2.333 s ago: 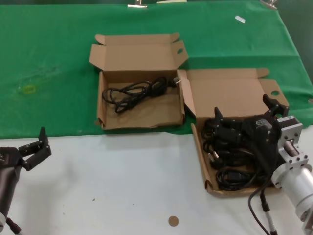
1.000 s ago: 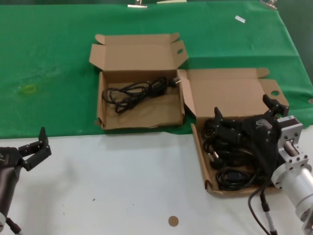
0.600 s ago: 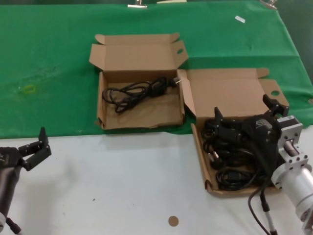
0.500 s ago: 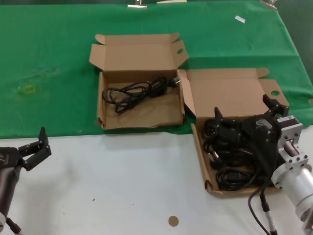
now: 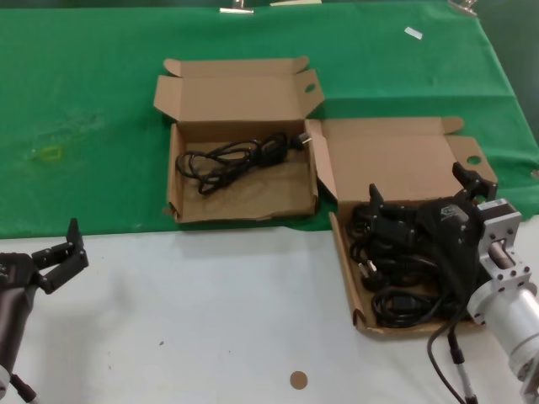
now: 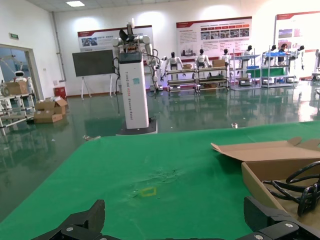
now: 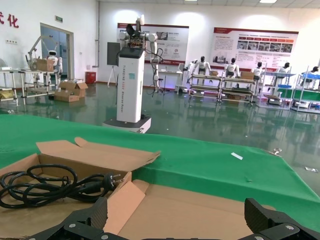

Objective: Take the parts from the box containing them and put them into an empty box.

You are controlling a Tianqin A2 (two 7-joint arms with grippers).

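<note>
Two shallow brown cardboard boxes, lids open. The full box (image 5: 396, 168), heaped with coiled black cables (image 5: 396, 269), lies directly under the right claw (image 5: 425, 198). The other box (image 5: 240, 189), beyond and to that claw's left, holds one black cable (image 5: 232, 158).

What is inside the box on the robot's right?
The right box holds a pile of black cables. The right end effector, open above it, covers part of the pile; the box floor underneath is hidden.
</note>
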